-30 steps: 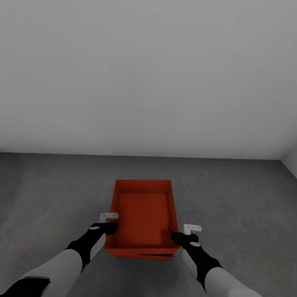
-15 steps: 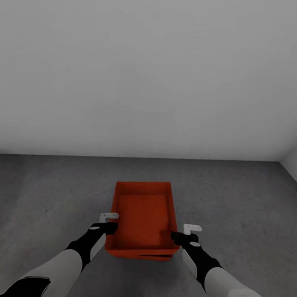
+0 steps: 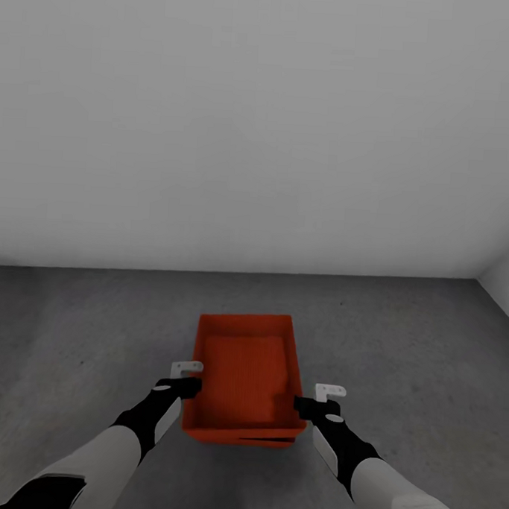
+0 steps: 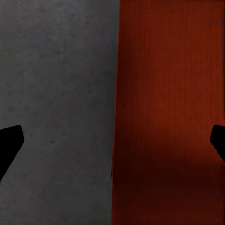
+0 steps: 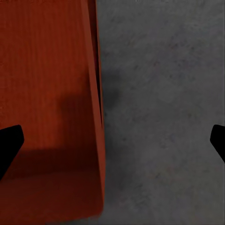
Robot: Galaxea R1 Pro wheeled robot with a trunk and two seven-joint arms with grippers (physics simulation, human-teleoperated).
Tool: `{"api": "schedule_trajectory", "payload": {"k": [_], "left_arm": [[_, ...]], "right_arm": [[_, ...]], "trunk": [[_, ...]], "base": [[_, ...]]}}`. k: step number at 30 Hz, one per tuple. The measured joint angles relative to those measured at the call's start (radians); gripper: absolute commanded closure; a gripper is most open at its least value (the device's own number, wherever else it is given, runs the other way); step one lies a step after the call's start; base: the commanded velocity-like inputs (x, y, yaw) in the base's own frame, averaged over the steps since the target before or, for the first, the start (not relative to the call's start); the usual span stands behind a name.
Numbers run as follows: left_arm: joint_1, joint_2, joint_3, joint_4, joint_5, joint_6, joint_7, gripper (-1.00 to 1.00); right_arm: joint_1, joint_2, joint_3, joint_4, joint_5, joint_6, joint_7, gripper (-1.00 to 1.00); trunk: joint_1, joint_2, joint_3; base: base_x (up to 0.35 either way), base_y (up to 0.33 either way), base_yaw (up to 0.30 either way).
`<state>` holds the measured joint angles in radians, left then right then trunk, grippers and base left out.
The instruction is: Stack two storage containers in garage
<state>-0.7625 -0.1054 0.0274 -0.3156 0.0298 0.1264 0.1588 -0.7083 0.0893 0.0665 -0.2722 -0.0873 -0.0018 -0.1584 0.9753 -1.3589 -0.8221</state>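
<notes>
A red-orange storage container (image 3: 245, 366) sits low over the dark grey concrete floor (image 3: 79, 335) of the garage, straight ahead of me. Beneath its front wall a thin dark slit and a second red-orange edge (image 3: 233, 439) show, like the other container underneath. My left gripper (image 3: 190, 388) is open astride the left wall, my right gripper (image 3: 300, 405) open astride the right wall. In the left wrist view the container wall (image 4: 164, 103) lies between the spread black fingertips (image 4: 9, 143). The right wrist view shows the same wall-and-floor split, with the container (image 5: 47, 93) beside its fingertips (image 5: 8, 140).
A plain grey-white wall (image 3: 261, 128) rises just beyond the container. A second wall (image 3: 506, 286) meets it at the far right corner. Bare concrete extends to either side of the bin.
The container's rim has sunk slightly in the head view and looks a little smaller. Both arms have barely moved.
</notes>
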Motion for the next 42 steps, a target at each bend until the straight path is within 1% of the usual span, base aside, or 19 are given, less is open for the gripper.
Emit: {"api": "schedule_trajectory", "payload": {"k": [42], "left_arm": [[0.000,0.003,-0.001,-0.011,0.001,0.002,-0.001,-1.00]], "right_arm": [[0.000,-0.002,-0.001,0.003,-0.003,-0.004,-0.002,-1.00]], "trunk": [[-0.161,0.294,0.132]], "base": [[0.000,0.000,0.000]]}}
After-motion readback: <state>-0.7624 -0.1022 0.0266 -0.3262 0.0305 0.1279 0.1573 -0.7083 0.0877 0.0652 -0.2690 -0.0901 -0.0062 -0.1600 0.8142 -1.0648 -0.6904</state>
